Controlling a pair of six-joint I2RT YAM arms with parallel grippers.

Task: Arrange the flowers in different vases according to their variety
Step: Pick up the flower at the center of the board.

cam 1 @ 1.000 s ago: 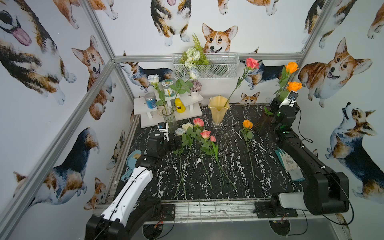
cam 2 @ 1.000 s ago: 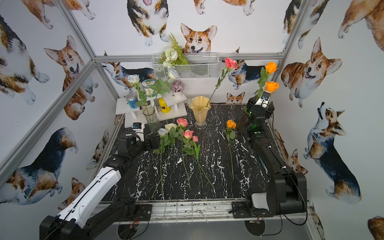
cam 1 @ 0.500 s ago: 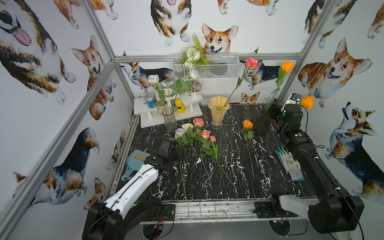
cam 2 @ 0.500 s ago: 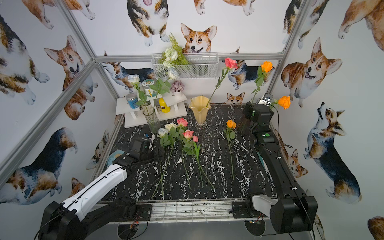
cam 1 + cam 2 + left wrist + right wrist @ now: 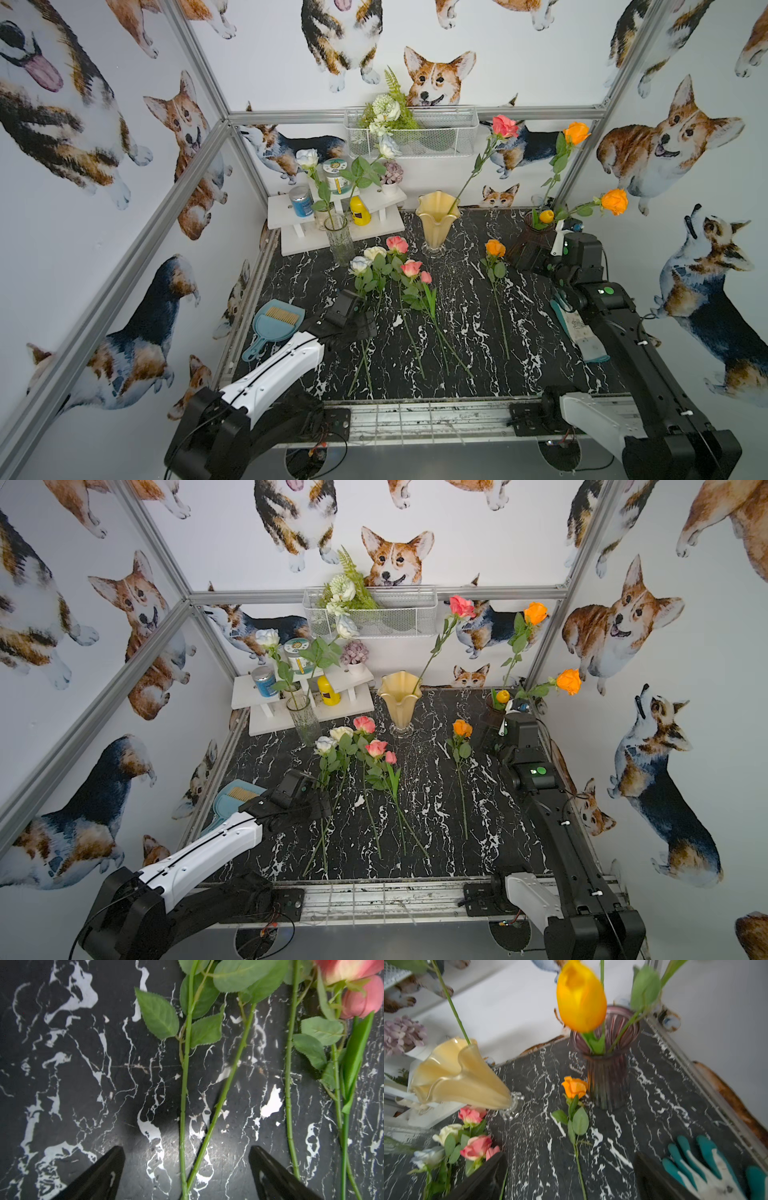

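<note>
My left tool [image 5: 186, 1153] is released, its jaws wide apart and low over the desk [image 5: 469, 299]. Between them run the stems of the two loose white roses [image 5: 360, 264], which lie flat and converge near the jaws. Neither jaw touches a stem. Just beside them lie the loose pink flowers [image 5: 411, 268], two roses and a small bud, heads toward the back wall. The loose orange rose [image 5: 495, 248] lies apart from those, nearer my right arm.

My right tool [image 5: 570, 1159] is released as well, with nothing between its jaws. It hangs near the purple vase [image 5: 534, 245], which stands in the back corner on my right side. That vase holds two orange roses [image 5: 577, 133], one upright and one leaning out toward the side wall, and a yellow tulip [image 5: 580, 999]. A glove [image 5: 708, 1169] lies on the desk by one jaw.

The yellow vase [image 5: 436, 224] stands at the back middle with one pink rose [image 5: 505, 126] leaning in it. The clear vase [image 5: 338, 241] stands before the white shelf [image 5: 382, 235] and holds two white roses [image 5: 307, 158].
</note>
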